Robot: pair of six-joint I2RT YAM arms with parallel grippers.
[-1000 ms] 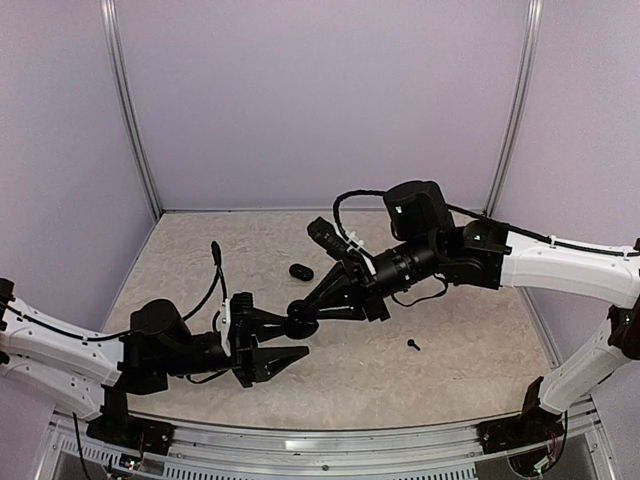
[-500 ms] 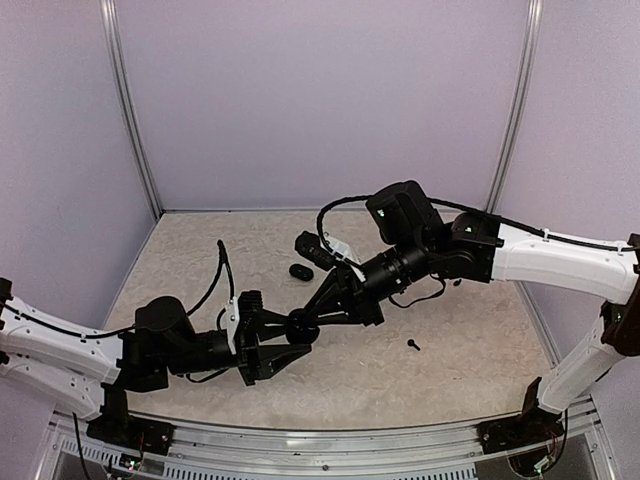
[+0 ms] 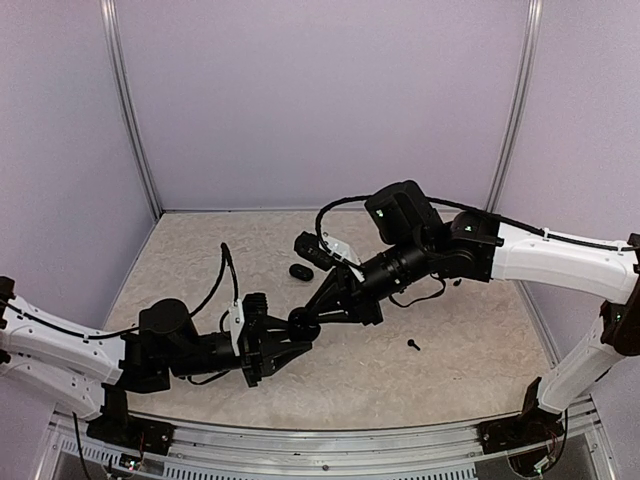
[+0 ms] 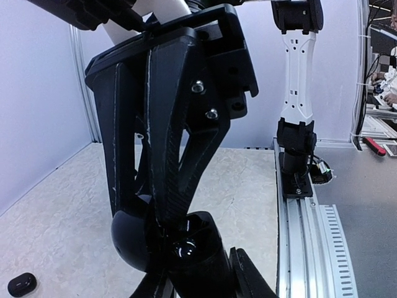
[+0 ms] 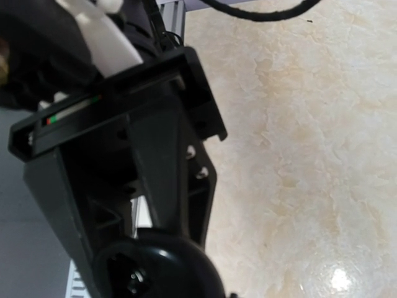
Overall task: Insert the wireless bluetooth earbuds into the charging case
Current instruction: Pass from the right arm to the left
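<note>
Sitting between the two end effectors, the charging case [image 3: 303,322] shows as a glossy black rounded shape above the bench [image 3: 200,260]. The right end effector [image 3: 308,318] has its fingers nearly together on the case's rounded upper shell. The left end effector [image 3: 292,338] is only part open beside the lower part, on the opposite side, its fingertips cut off by the bottom edge of the left wrist view. A glint shows in the case's open hollow, but whether a bud sits there is unclear. One earbud [image 3: 413,345] lies on the bench, well apart from the right end effector, under its arm. A small black oval [image 3: 300,271], hard to identify, lies near, beyond both tips.
</note>
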